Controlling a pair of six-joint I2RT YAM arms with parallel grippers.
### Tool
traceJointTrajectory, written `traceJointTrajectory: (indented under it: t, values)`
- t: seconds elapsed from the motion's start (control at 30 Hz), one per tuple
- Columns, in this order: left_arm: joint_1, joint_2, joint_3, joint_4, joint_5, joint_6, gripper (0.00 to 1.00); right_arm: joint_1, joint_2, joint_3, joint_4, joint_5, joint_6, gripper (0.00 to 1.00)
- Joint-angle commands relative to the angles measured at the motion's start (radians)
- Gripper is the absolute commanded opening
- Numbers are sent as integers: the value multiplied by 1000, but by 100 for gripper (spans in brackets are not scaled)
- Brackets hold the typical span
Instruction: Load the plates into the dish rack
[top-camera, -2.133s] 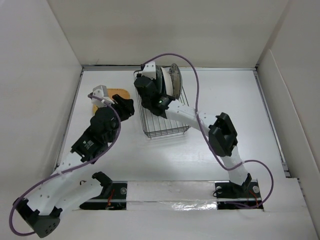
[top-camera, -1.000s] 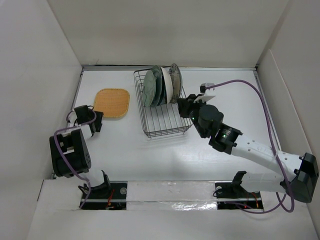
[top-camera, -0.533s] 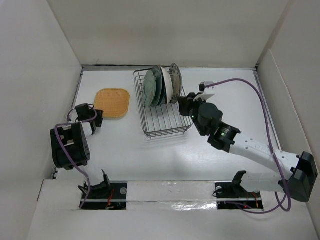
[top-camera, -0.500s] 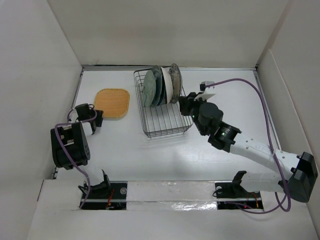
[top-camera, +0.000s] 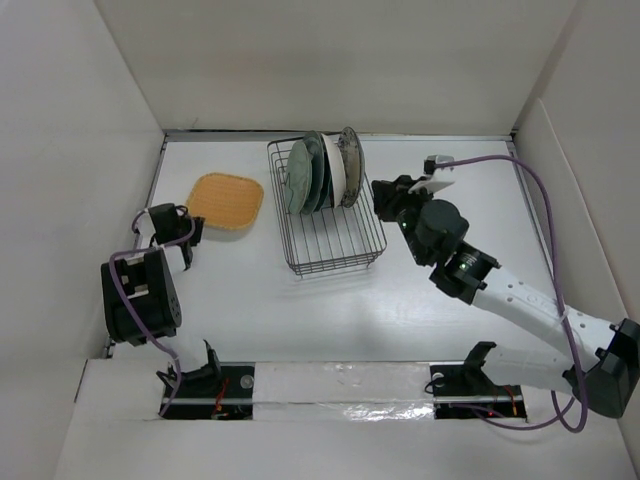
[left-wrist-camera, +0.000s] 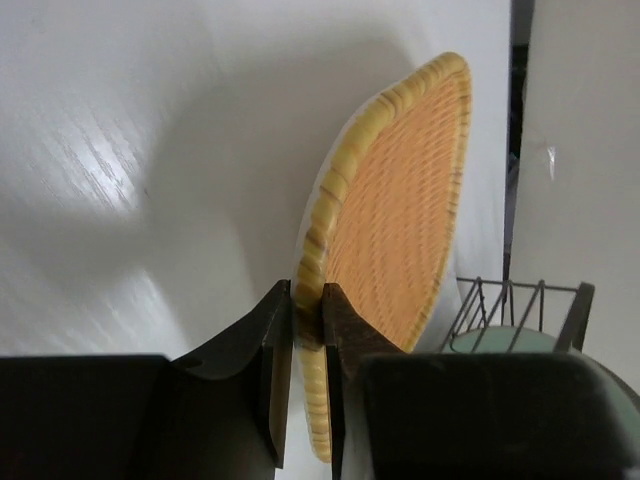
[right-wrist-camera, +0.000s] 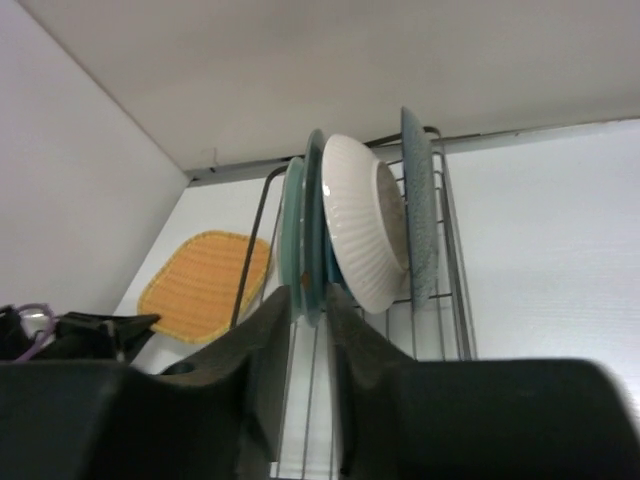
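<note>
The left gripper (left-wrist-camera: 307, 375) was clamped on the near rim of the orange rounded-square woven plate (top-camera: 225, 202) — left of the black wire dish rack (top-camera: 330, 240) — while the right gripper (right-wrist-camera: 308, 380), nearly closed, held nothing.

Overhead view, 2 wrist views, shared dish rack (top-camera: 327, 208)

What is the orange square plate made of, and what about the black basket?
The orange plate looks woven, like straw or wicker: fine criss-cross lines and a ribbed, braided rim show. It could also be ceramic moulded that way. The basket looks like thin metal wire with a dark coating; you can see through its bars.
</note>
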Motion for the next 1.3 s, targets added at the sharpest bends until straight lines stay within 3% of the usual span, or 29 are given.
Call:
traceJointTrajectory:
  t: [0.0, 0.2, 0.3, 0.53, 0.67, 1.03, 1.27]
  values:
    - [-5, -184, -2, -1, 9, 100, 0, -7, 0, 24, 22, -83, -8, 31]
    - [5, -429, 37, -48, -5, 233, 0, -7, 104, 106, -11, -301, 24, 65]
    - [5, -544, 44, -65, -11, 266, 0, -7, 146, 109, 18, -370, 59, 70]
    - [-28, -728, 22, -53, 18, 300, 0, -7, 252, 175, 39, -471, 73, 75]
    - [-84, -807, 57, -68, 84, 315, 0, -29, 279, 241, 13, -530, 3, 80]
    - [-179, -836, 48, 20, 435, 177, 0, -210, 400, 369, -17, -823, -79, 90]
    - [-221, -805, 10, 177, 586, 51, 0, -253, 427, 305, 53, -942, -27, 91]
